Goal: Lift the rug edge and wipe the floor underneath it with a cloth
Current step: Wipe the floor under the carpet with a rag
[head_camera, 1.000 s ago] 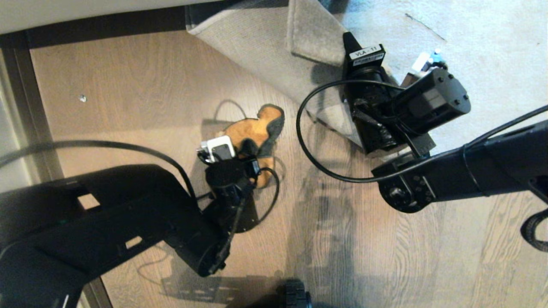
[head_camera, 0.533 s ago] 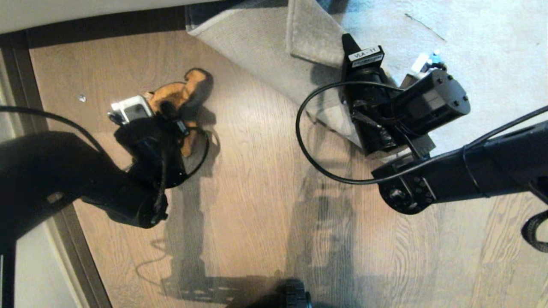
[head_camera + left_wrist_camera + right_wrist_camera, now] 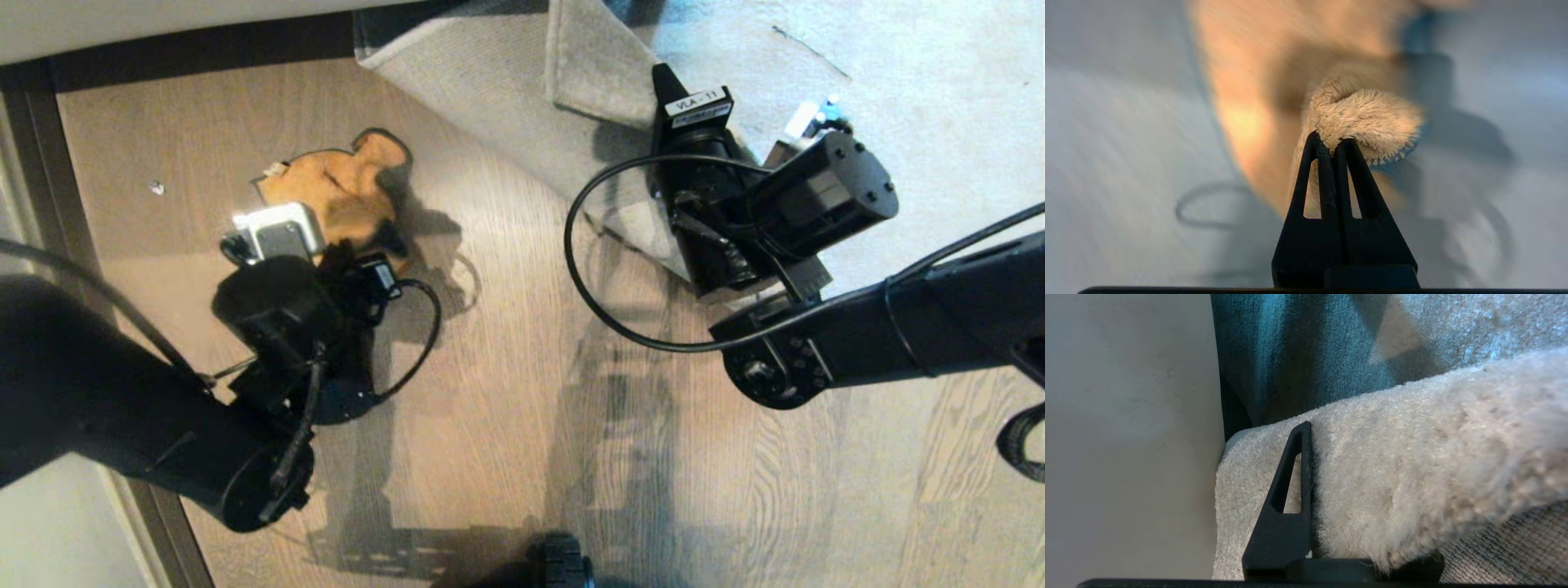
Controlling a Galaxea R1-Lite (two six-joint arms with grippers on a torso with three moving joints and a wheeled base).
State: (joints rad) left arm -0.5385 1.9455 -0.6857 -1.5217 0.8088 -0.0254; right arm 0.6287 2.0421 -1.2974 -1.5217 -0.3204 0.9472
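The cloth (image 3: 335,184), mustard-orange with black trim, lies spread on the brown plank floor (image 3: 506,343) at the left. My left gripper (image 3: 359,245) is shut on a fold of the cloth (image 3: 1367,114), the left gripper's (image 3: 1331,141) jaws pinched together on the fuzzy fabric. On the right, my right gripper (image 3: 663,82) holds the rug edge (image 3: 571,90) lifted and folded over, with pale woven backing showing. In the right wrist view the rug edge (image 3: 1412,457) fills the right gripper (image 3: 1343,430). One black finger (image 3: 1290,490) shows; pile hides the other.
A dark skirting strip (image 3: 204,45) runs along the far wall and down the left side (image 3: 41,163). A small white speck (image 3: 157,188) lies on the planks. A black cable loop (image 3: 584,269) hangs from the right arm. A black wheel (image 3: 563,567) sits at the near edge.
My left gripper swept the cloth from mid-floor to the left and towards the wall, then drew back slightly; the cloth now lies flatter. The right arm and lifted rug edge have not moved.
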